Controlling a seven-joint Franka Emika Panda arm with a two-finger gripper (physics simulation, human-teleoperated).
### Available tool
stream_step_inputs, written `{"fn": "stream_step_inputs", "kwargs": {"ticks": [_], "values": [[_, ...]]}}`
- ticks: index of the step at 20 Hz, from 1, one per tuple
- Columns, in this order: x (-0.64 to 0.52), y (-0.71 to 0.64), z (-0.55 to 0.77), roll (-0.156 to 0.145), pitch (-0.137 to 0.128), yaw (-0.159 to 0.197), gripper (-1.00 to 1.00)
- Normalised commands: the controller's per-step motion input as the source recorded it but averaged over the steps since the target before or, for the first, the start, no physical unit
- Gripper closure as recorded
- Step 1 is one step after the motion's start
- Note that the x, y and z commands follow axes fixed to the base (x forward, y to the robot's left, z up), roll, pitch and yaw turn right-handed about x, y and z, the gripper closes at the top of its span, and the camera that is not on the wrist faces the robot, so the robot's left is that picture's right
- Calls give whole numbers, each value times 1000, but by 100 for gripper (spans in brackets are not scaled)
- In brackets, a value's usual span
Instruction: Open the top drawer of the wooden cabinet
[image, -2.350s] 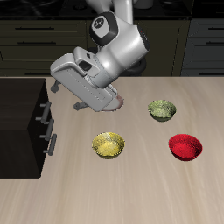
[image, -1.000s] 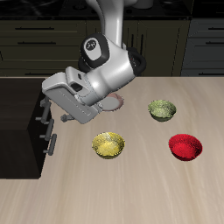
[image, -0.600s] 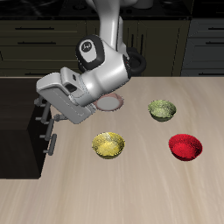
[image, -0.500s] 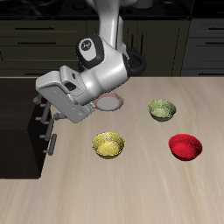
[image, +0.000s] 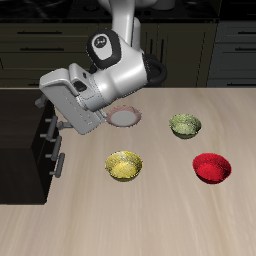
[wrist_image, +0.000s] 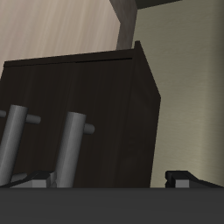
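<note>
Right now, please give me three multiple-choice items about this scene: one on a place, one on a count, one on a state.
1. Where is the gripper?
A. over the red bowl
B. at the cabinet's handle side
C. above the plate

2. How many bowls are on the table?
A. one
B. two
C. three

3. What is the state of the top drawer?
A. pulled fully out
B. not visibly pulled out
C. removed and lying on the table

Answers:
1 B: the gripper sits by the cabinet next to the handles.
2 C: a yellow bowl, a green bowl and a red bowl.
3 B: in both views the cabinet front looks flush, no drawer standing out.
</note>
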Motion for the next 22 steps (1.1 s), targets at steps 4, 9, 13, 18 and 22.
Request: {"fn": "stream_step_inputs", "kwargs": {"ticks": [4,9,13,18,22], "values": [[63,-107,-223,-15,43,6,-100],[14,286,64,79,-33,-1,-100],[66,220,-48,38,12,9,-100],[99,-173,-316,-31,55,23,-100],[22,-77,-254,-9,27,33,-100]]}}
